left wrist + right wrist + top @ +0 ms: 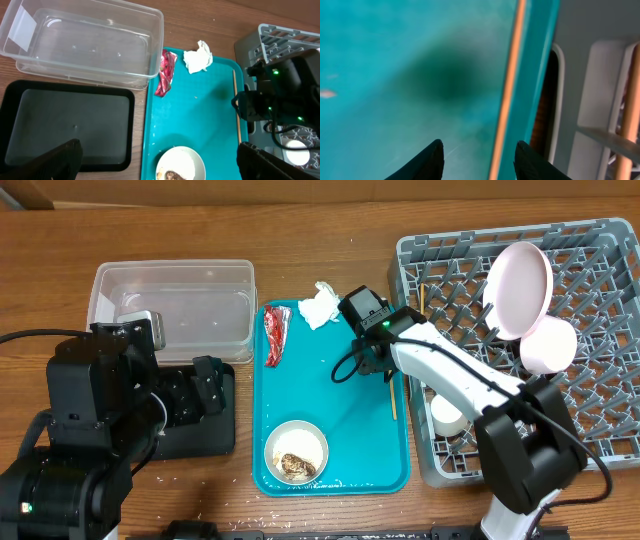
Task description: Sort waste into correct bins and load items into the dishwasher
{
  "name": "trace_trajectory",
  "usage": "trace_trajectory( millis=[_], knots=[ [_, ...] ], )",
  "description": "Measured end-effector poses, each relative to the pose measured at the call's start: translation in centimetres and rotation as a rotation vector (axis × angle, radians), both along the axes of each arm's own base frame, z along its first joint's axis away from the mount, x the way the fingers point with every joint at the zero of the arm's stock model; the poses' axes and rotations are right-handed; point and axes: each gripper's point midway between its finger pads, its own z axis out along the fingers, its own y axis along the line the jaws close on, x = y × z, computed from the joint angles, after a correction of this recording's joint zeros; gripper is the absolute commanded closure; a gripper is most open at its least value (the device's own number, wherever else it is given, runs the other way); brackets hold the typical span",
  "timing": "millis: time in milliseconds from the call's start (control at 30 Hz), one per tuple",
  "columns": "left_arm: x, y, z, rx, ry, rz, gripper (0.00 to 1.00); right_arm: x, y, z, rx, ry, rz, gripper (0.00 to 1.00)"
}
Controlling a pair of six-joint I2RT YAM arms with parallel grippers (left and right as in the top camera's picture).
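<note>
**Right pincer over a chopstick at the tray's edge**
The right arm point(450, 375) stretches from the rack side to the teal tray point(340, 395). The right pincer point(479, 160) points down, fingers parted, with a chopstick point(507, 90) lying between them along the tray's rim. The left pincer point(159, 146) hangs spread wide over the black tray point(70, 120), beside the clear tub point(85, 45). On the teal tray lie a red wrapper point(275, 335), a napkin point(320, 305) and a white bowl point(296, 452) with food. The grey rack point(600, 410) on the wooden surface point(300, 220) holds a plate point(520, 288), pink bowl point(548, 345), cup point(447, 415) and second chopstick point(422, 298).
</note>
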Motion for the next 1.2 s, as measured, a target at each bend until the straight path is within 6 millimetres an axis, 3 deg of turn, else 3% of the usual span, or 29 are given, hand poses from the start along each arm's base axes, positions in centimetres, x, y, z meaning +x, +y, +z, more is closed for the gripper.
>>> trace_trajectory(
  millis=[200, 267, 400, 767, 833, 900, 1033, 1133, 1200],
  knots=[
    [0.0, 0.0, 0.0, 0.000, 0.000, 0.000, 0.00, -0.1, -0.7, -2.8, -0.048, 0.052, -0.017, 0.53],
    [0.0, 0.0, 0.0, 0.000, 0.000, 0.000, 0.00, -0.3, -0.9, -3.8, -0.067, 0.070, -0.020, 0.64],
    [0.0, 0.0, 0.0, 0.000, 0.000, 0.000, 0.00, -0.5, -0.7, -4.0, -0.055, 0.083, -0.019, 0.96],
    [0.0, 0.0, 0.0, 0.000, 0.000, 0.000, 0.00, -1.8, -0.3, -3.5, -0.021, 0.142, -0.030, 0.96],
    [0.0, 0.0, 0.0, 0.000, 0.000, 0.000, 0.00, -1.8, 0.0, -2.4, -0.005, 0.131, -0.031, 0.96],
    [0.0, 0.0, 0.0, 0.000, 0.000, 0.000, 0.00, -1.2, 0.4, 0.0, 0.029, 0.083, -0.027, 0.96],
    [0.0, 0.0, 0.0, 0.000, 0.000, 0.000, 0.00, 1.0, 0.8, 8.2, 0.133, -0.127, -0.026, 0.96],
    [0.0, 0.0, 0.0, 0.000, 0.000, 0.000, 0.00, 2.1, -0.8, 13.8, 0.169, -0.281, -0.062, 0.96],
    [0.0, 0.0, 0.0, 0.000, 0.000, 0.000, 0.00, 2.8, -2.5, 16.0, 0.169, -0.348, -0.092, 0.96]
  ],
)
